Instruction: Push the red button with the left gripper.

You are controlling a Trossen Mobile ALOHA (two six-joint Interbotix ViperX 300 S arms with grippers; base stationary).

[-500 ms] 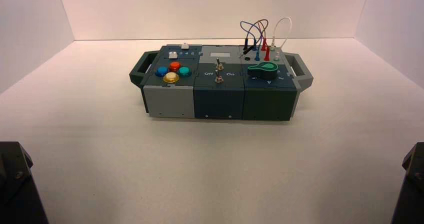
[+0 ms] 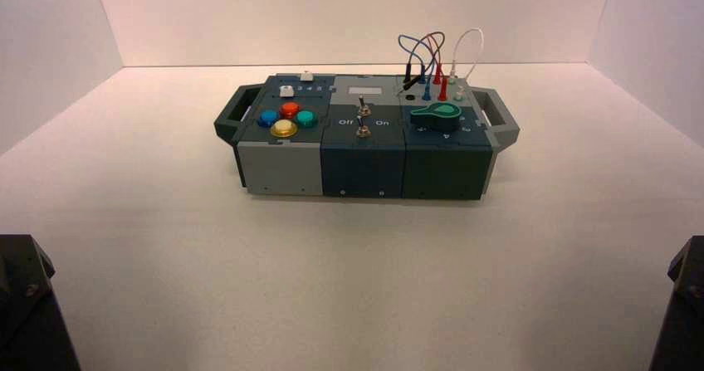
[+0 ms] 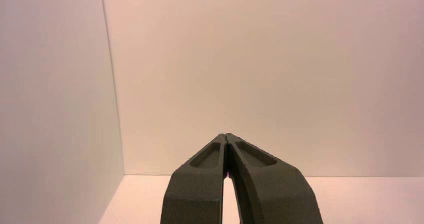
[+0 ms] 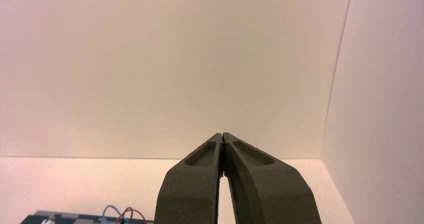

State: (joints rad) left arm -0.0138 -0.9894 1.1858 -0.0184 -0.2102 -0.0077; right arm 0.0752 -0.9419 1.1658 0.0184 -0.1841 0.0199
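The red button [image 2: 290, 109] sits on the box [image 2: 365, 159] at its left end, at the back of a cluster with a blue button [image 2: 268, 118], a yellow button [image 2: 284, 128] and a teal button [image 2: 306, 119]. My left gripper [image 3: 226, 135] is shut and empty, its tips together, facing the back wall; the box does not show in its view. The left arm is parked at the near left corner [image 2: 25, 305], far from the box. My right gripper [image 4: 222, 134] is shut and empty; its arm is parked at the near right [image 2: 685, 305].
The box carries two toggle switches [image 2: 363, 119] between "Off" and "On" in the middle, a green knob [image 2: 437, 119] on the right, and looped wires [image 2: 432, 56] with red plug tips at the back right. It has handles at both ends. White walls enclose the table.
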